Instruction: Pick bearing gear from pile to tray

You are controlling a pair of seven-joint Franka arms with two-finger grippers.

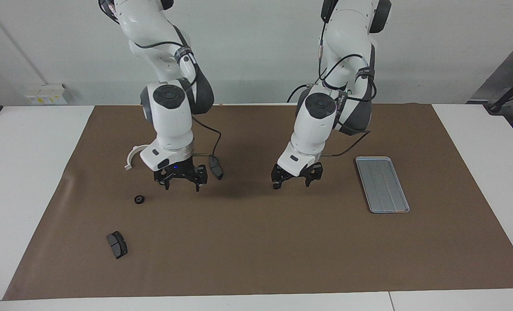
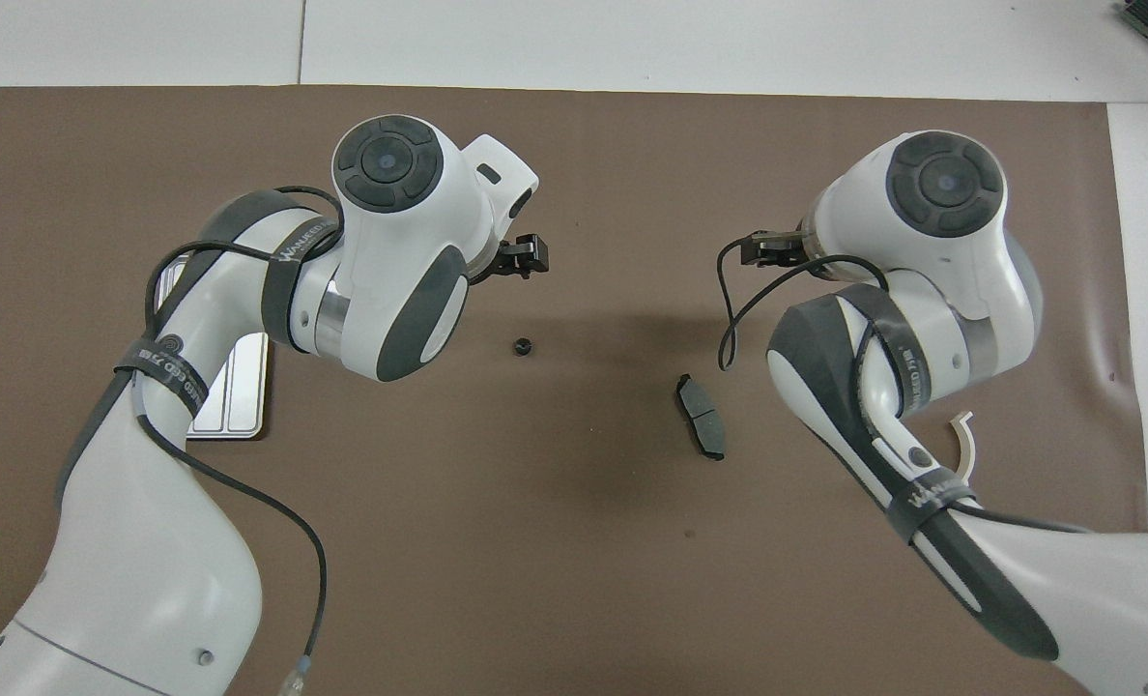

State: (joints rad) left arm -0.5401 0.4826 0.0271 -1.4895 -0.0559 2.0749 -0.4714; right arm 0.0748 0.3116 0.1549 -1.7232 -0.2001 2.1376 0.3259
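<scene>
A small black bearing gear (image 2: 523, 345) lies alone in the middle of the brown mat. My left gripper (image 1: 291, 183) hangs open well above it, holding nothing; from overhead only the left gripper's tip (image 2: 528, 257) shows. The silver grooved tray (image 1: 381, 183) lies toward the left arm's end, with nothing on it. My right gripper (image 1: 182, 185) hangs open and high over the pile, and another gear (image 1: 139, 199) lies on the mat close by. The pile's white half-ring (image 1: 131, 156) is partly hidden by the right arm.
One dark curved pad (image 1: 215, 168) lies beside the right gripper, between the two grippers. A second pad (image 1: 117, 244) lies farther from the robots, toward the right arm's end. The left arm covers most of the tray (image 2: 236, 387) from overhead.
</scene>
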